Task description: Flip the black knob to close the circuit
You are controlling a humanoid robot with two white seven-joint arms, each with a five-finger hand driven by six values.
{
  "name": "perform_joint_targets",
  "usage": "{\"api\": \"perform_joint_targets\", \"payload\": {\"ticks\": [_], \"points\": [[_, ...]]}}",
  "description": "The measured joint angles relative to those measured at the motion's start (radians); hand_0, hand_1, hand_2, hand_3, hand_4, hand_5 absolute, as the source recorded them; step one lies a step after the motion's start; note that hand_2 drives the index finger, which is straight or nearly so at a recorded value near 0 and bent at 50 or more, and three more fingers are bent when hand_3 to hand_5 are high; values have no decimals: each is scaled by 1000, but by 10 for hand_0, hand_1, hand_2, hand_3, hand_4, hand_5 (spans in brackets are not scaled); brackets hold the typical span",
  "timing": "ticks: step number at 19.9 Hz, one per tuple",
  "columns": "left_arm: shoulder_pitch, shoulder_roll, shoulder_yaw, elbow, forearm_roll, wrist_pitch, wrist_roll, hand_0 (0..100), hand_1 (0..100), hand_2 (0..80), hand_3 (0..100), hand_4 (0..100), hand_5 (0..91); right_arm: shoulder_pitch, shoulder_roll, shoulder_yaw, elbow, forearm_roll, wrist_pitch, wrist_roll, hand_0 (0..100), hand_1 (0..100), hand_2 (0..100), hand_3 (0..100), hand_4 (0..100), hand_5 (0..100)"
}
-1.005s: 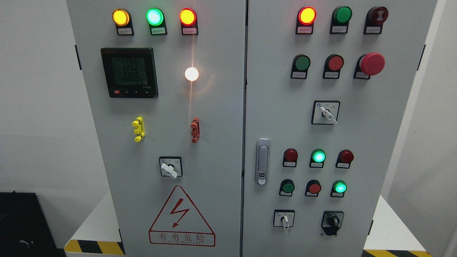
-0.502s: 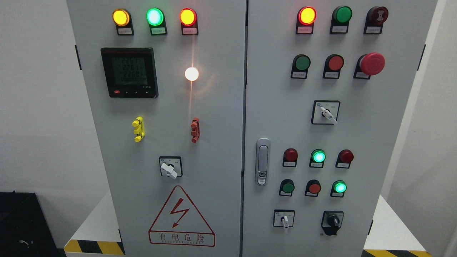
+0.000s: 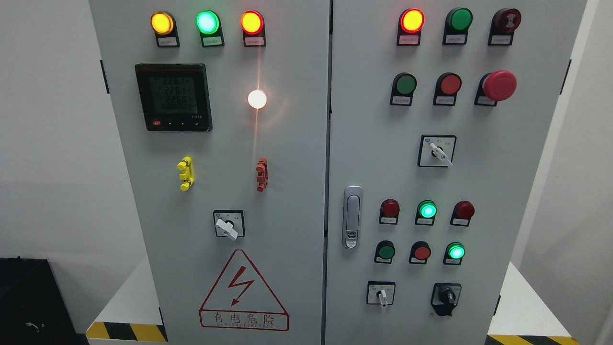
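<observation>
Cabinet cropped at the frame, small print unreadable

The grey cabinet [image 3: 297,143] ran past the top and bottom edges, its striped base [image 3: 127,331] cut off at 7 o'clock. A dark box [image 3: 28,299] at 8 o'clock was clipped by the left edge. Labels under the lamps [image 3: 167,41], the meter [image 3: 173,97] digits and the markings around the black knob [image 3: 446,298] at 5 o'clock were too small to read.

Black knob [image 3: 447,297] sits at bottom-right of the right cabinet door [image 3: 527,191], on a black mounting plate. Rotary type, grip bar roughly vertical, leaning slightly off upright. Just right of the white-lever selector switch [image 3: 381,293], below the lit green lamp [image 3: 455,251].
</observation>
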Motion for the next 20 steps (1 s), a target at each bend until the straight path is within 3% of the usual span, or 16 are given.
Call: {"api": "perform_joint_targets", "payload": {"ticks": [7, 20], "points": [[0, 0, 0, 0, 0, 0, 0, 120, 556, 0, 0, 0, 0, -99, 2, -16, -47, 42, 0, 50, 0, 0, 885, 1000, 927, 944], [0, 0, 0, 0, 0, 0, 0, 120, 556, 0, 0, 0, 0, -222, 4, -76, -36, 101, -6, 85, 0, 0, 884, 1000, 924, 943]]}}
